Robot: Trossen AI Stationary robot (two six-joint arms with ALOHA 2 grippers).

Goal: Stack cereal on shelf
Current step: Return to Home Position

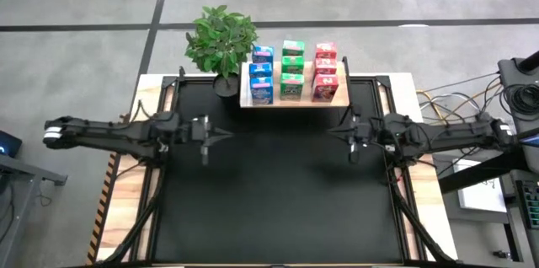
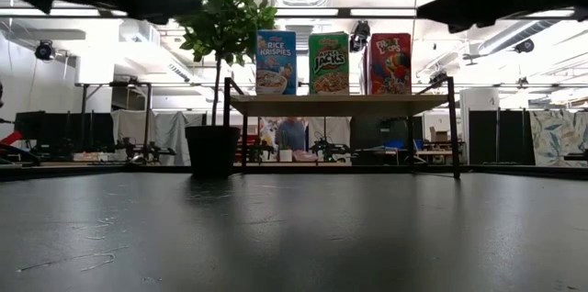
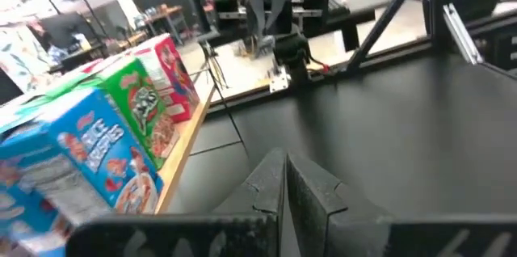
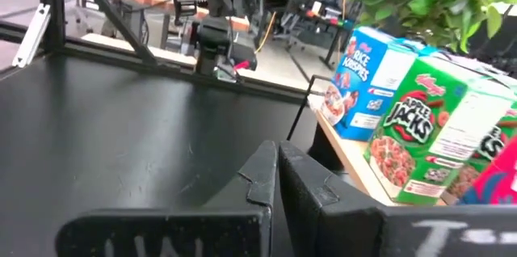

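The cereal boxes stand upright on the shelf [image 1: 290, 98] at the table's far edge, in three rows: blue [image 1: 261, 74], green [image 1: 292, 69], red [image 1: 326, 71]. In the low view the front boxes are blue [image 2: 275, 62], green [image 2: 328, 63] and red [image 2: 390, 63], their bases on the wooden plank [image 2: 338, 104]. My left gripper [image 1: 226, 136] is shut and empty, above the table left of centre. My right gripper [image 1: 333, 136] is shut and empty, right of centre. Both point inward at each other. The boxes also show in the wrist views, blue [image 3: 77, 156] and green [image 4: 424, 132].
A leafy potted plant [image 1: 221, 42] stands at the shelf's left end, on the table's far edge. The black mat [image 1: 278, 192] lies between and in front of the arms. Cables and equipment [image 1: 514, 91] sit off the table's right side.
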